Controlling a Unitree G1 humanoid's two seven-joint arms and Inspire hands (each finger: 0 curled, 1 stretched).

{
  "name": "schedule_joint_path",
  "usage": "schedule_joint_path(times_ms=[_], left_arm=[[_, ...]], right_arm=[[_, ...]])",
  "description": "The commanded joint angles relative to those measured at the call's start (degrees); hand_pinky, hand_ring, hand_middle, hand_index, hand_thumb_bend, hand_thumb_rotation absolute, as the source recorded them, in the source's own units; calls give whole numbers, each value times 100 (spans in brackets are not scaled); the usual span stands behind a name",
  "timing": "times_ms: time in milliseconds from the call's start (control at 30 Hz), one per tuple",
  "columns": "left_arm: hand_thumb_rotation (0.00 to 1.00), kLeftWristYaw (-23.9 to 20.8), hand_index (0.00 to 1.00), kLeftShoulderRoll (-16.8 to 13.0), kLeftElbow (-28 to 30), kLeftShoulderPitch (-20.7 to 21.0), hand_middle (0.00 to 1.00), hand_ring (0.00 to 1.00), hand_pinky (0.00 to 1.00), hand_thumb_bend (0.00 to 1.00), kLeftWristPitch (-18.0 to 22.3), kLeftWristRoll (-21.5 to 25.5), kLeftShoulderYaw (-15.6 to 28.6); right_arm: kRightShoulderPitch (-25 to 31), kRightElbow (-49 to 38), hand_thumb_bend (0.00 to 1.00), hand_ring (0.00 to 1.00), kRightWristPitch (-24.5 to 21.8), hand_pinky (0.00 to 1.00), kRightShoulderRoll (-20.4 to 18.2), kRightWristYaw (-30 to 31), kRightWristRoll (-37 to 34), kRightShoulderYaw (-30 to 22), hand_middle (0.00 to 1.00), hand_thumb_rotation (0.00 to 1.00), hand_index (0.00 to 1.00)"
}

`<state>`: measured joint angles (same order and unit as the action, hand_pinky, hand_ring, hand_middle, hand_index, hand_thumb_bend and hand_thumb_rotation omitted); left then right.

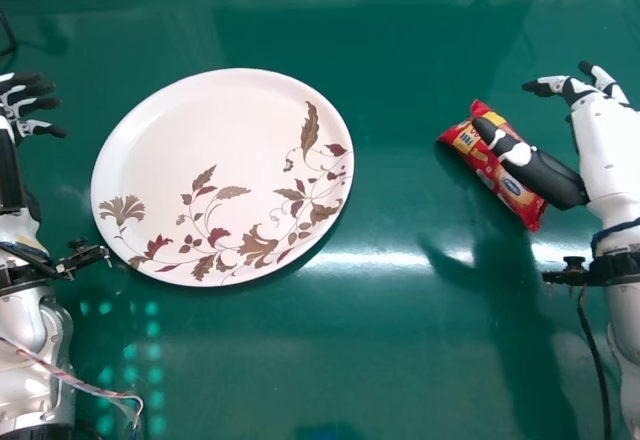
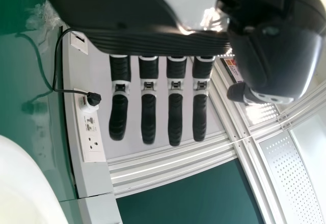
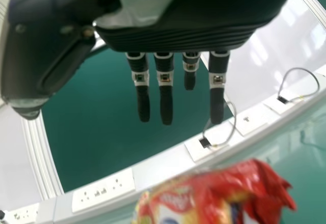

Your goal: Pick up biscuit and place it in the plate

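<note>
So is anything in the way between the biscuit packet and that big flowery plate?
No, nothing visible stands between the biscuit packet and the plate, just green tabletop. From the head view, the right hand's thumb overlaps the packet.

Forms a glossy green tabletop (image 1: 300,360), catching a bright streak of light across the nearer part. Carries a large, round white plate (image 1: 180,140) left of centre, patterned with brown and dark red leaves and flowers along the near and right sides. Bears also, on the right and well apart, a red-and-yellow biscuit packet (image 1: 506,189), slanting from far left to near right.
</note>
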<state>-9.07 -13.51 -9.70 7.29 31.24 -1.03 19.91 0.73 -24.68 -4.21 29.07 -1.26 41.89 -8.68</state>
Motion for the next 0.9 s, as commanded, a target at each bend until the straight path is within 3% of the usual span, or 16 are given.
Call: schedule_joint_path(times_ms=[0, 233, 400, 567, 867], left_arm=[[93, -6, 62, 177, -246, -259, 60, 56, 36, 32, 85, -50, -107], [97, -1, 62, 216, -142, -325, 61, 58, 42, 29, 65, -50, -117], [96, 48, 63, 217, -134, -335, 62, 59, 44, 30, 56, 15, -111], [94, 69, 63, 193, -195, -298, 63, 60, 45, 32, 75, 16, -90], [94, 64, 63, 177, -161, -331, 62, 59, 41, 31, 54, 12, -71]], right_arm=[[-26, 21, 96, 67, 49, 57, -61, -174, 100, -7, 73, 60, 75], [-72, 28, 99, 66, 78, 55, -76, -225, 117, 36, 73, 61, 75], [-7, -122, 100, 73, -156, 61, 29, 342, 38, 34, 78, 64, 79], [23, -139, 100, 73, -255, 62, 215, 920, 39, 62, 80, 68, 81], [-196, 379, 100, 73, -246, 62, 715, 1401, 246, 269, 80, 75, 82]])
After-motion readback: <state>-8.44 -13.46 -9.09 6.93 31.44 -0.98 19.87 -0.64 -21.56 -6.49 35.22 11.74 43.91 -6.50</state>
